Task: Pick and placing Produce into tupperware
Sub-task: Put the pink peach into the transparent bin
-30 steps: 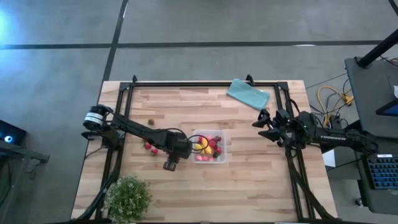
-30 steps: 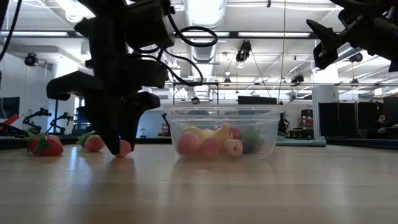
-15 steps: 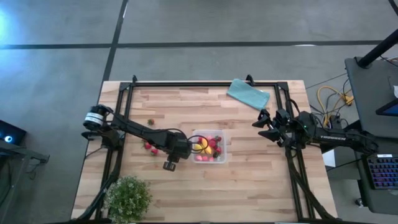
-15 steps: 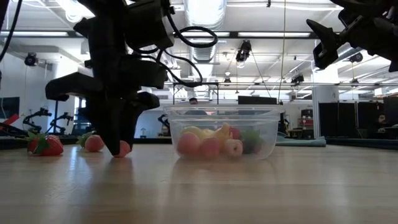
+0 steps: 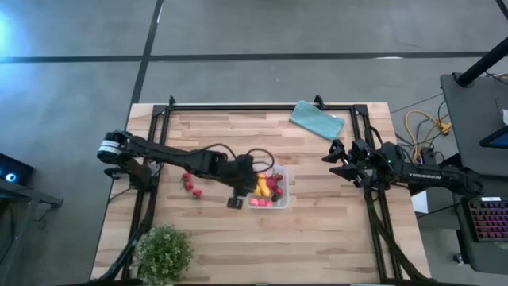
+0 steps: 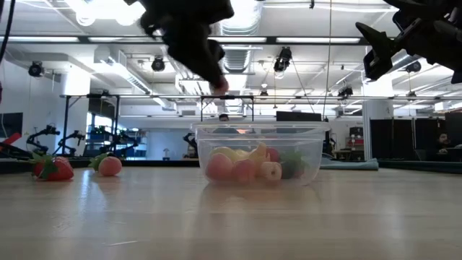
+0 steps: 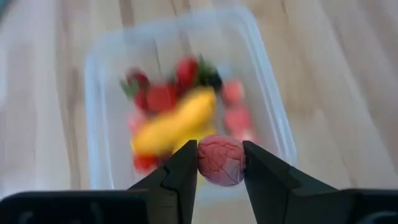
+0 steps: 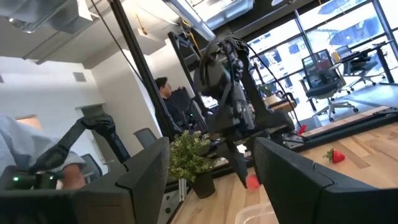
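You are well into the job. The clear tupperware box (image 5: 267, 187) already holds most of the produce: a yellow banana (image 7: 175, 120), red strawberries and a few pink pieces. Your left pincer (image 7: 219, 163) is clamped on one more pink, wrinkly berry (image 7: 221, 160), pinched between its two fingers and hanging above the box's near rim, so the box sits directly below and ahead of the pincer. That piece is not yet released.

Behind the left pincer, back along its arm, a small cluster of strawberries (image 5: 190, 186) lies on the worktop (image 5: 317, 238), and one lone piece (image 5: 192, 156) sits farther off beside the arm. Those are what you have left to carry over.

Your right pincer (image 5: 336, 161) waits well off to the far side of the box with its fingers partly open and nothing between them.

Compared with a second ago, your left pincer has lifted off the worktop, where it was closing on the pink berry beside the box, and has swung over the box. The right arm has not moved.
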Robot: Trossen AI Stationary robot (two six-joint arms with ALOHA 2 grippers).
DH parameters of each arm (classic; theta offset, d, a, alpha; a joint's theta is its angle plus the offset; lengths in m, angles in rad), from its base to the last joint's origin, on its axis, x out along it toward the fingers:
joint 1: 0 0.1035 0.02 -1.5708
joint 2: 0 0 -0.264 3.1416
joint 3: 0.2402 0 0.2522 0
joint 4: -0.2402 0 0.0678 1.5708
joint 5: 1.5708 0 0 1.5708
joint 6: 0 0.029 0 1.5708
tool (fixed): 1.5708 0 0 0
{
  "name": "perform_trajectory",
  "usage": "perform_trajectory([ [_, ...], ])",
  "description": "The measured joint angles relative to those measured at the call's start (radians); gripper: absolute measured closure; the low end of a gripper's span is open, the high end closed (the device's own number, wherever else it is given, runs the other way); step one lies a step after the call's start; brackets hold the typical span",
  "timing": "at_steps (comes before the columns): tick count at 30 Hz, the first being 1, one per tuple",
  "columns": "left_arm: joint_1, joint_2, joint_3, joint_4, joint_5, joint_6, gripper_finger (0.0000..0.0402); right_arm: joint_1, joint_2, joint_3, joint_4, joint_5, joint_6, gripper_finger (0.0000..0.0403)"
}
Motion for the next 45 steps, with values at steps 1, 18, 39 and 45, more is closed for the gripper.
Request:
perform_trajectory([
  [1, 0.008, 0.008, 0.005, 0.036, 0.012, -0.001, 0.0302, 0.000, 0.001, 0.000, 0.000, 0.000, 0.000, 0.0174],
  [18, 0.041, 0.107, 0.158, -0.391, -0.154, -0.101, 0.0145, 0.000, 0.007, 0.000, 0.000, 0.000, 0.000, 0.0174],
  [39, 0.295, 0.083, -0.093, -0.617, -0.019, -0.398, 0.0130, 0.000, 0.007, 0.000, 0.000, 0.000, 0.000, 0.0174],
  [45, 0.299, 0.108, -0.168, -0.590, -0.030, -0.385, 0.0130, 0.000, 0.007, 0.000, 0.000, 0.000, 0.000, 0.0174],
])
